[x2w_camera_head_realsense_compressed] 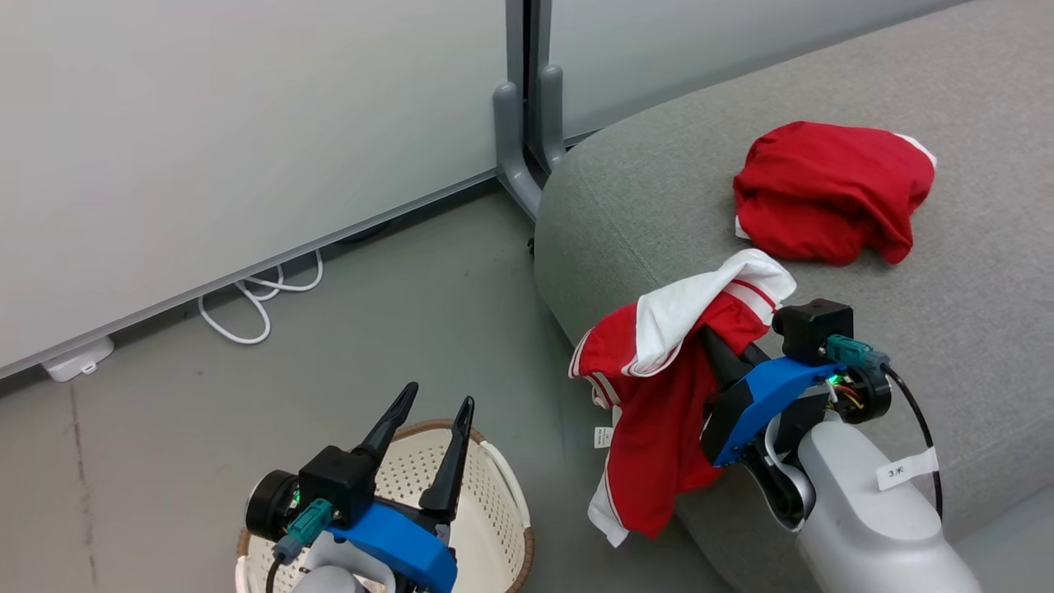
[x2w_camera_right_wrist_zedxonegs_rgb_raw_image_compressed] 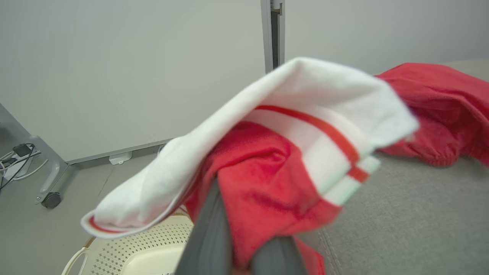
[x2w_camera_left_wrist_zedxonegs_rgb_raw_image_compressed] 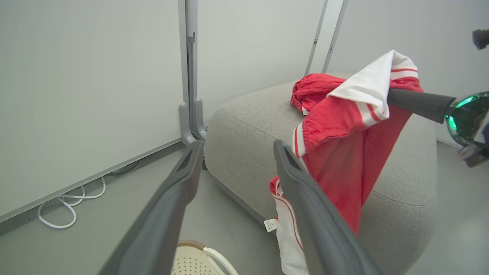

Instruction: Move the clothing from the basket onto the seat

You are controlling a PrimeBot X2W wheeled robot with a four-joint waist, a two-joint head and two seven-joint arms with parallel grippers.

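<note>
Two garments (x2w_camera_head_realsense_compressed: 832, 193) (x2w_camera_head_realsense_compressed: 659, 412), one basket (x2w_camera_head_realsense_compressed: 494, 502), one seat (x2w_camera_head_realsense_compressed: 972, 346) and two claws (x2w_camera_head_realsense_compressed: 439, 395) (x2w_camera_head_realsense_compressed: 725, 350).

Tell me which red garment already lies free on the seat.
The plain red one, bunched up on the seat. The white-panelled one hangs from the right gripper at the seat's edge.

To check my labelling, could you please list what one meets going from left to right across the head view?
White looped cable on the floor, cream perforated plastic basket, grey partition post, red garment with white panels, plain red garment lying on the grey fabric seat.
</note>
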